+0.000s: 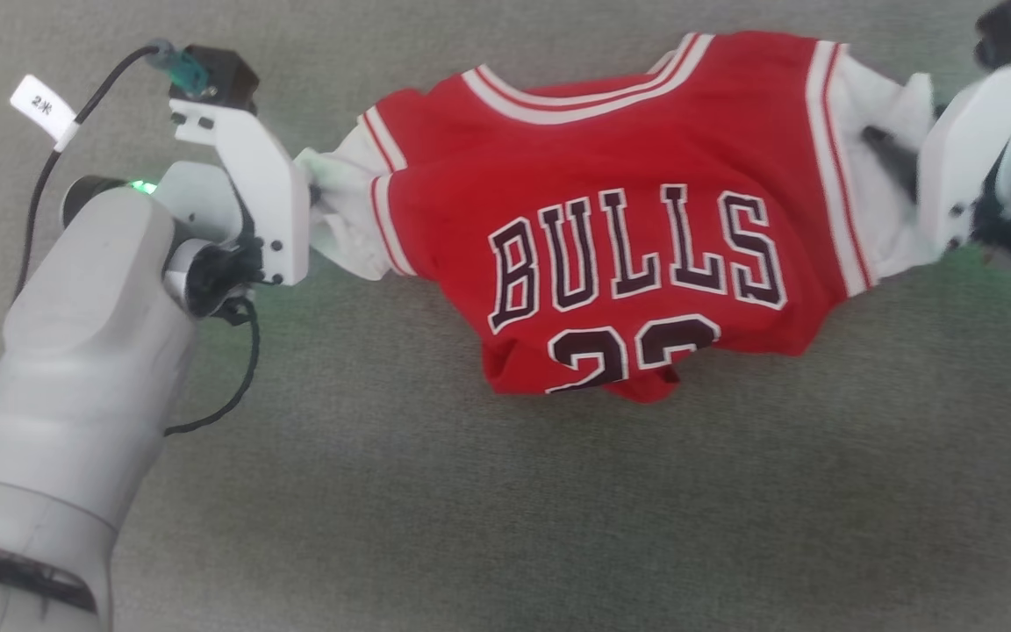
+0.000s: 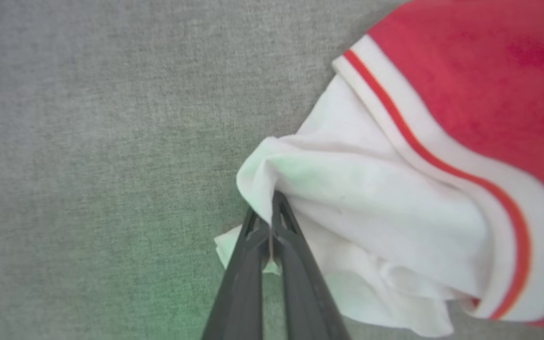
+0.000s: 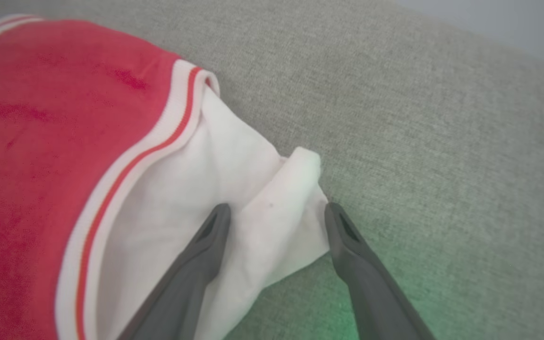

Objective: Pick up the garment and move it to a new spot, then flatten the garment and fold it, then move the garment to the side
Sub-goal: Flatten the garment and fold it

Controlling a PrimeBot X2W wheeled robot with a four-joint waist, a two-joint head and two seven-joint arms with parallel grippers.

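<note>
The jersey is spread on the grey cloth surface between the two arms; its long axis is laid left to right across the head view, collar away from the robot, number toward it. White inner cloth at its left end is pinched by the closed left gripper; the white fold at its right end is straddled, unclamped, by the wide-spread right gripper; closing there is judged next.

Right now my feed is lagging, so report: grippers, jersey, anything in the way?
Left gripper shut on white lining of red basketball jersey. Right gripper open, straddling white fold at opposite end. Jersey bunched on grey fabric surface; no obstruction seen.
</note>
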